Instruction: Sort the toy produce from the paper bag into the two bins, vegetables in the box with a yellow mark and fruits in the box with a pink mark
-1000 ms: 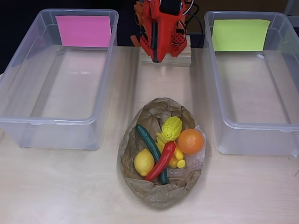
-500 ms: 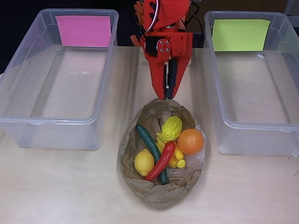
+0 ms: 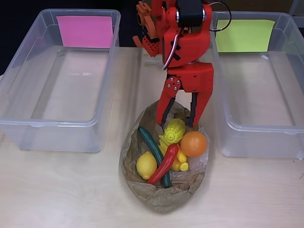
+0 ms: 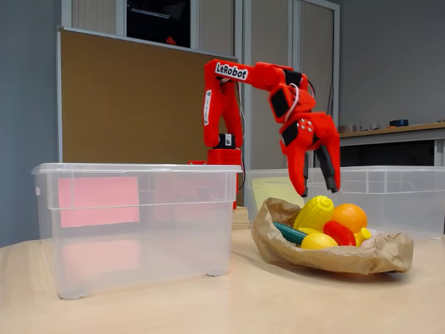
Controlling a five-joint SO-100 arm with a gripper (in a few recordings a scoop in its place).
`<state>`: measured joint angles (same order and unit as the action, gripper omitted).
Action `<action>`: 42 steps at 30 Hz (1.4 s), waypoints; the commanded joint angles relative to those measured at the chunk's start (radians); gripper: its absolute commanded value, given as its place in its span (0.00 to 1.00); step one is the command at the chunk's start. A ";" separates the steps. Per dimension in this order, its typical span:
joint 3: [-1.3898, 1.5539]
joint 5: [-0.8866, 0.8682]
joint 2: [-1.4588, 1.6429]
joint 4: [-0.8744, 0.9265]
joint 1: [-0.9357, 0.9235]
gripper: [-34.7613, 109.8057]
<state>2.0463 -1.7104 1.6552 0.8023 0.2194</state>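
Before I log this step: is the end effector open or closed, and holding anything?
End effector: open, holding nothing, hovering above the corn.

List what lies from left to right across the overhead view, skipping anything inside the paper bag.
Clear plastic bin with the pink mark → crumpled brown paper bag of toy produce, with the open red two-finger gripper over its far edge → clear plastic bin with the yellow mark.

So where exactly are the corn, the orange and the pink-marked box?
corn (image 3: 174, 129): overhead view, middle of the yellow cob.
orange (image 3: 194, 143): overhead view, centre of the round fruit.
pink-marked box (image 3: 84, 31): overhead view, on the pink label at its far wall.
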 commanded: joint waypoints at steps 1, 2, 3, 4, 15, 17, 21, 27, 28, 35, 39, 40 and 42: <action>0.008 -0.067 -0.023 -0.011 0.026 0.47; 0.015 -0.074 -0.034 -0.015 0.026 0.48; 0.021 -0.074 -0.041 -0.020 0.026 0.48; 0.029 -0.074 -0.048 -0.025 0.025 0.48; 0.083 0.021 -0.066 -0.057 -0.021 0.44; 0.080 0.041 -0.080 -0.074 -0.025 0.46; 0.051 0.078 -0.121 -0.084 -0.029 0.46; 0.008 0.140 -0.167 -0.104 -0.034 0.33; 0.002 0.146 -0.167 -0.095 -0.035 0.32; -0.038 0.201 -0.052 0.087 -0.057 0.33; -0.095 0.268 0.074 0.256 -0.075 0.33; -0.115 0.291 0.106 0.296 -0.080 0.33; -0.156 0.330 0.161 0.380 -0.092 0.33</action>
<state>1.9466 -1.4297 1.7058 1.0692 0.1335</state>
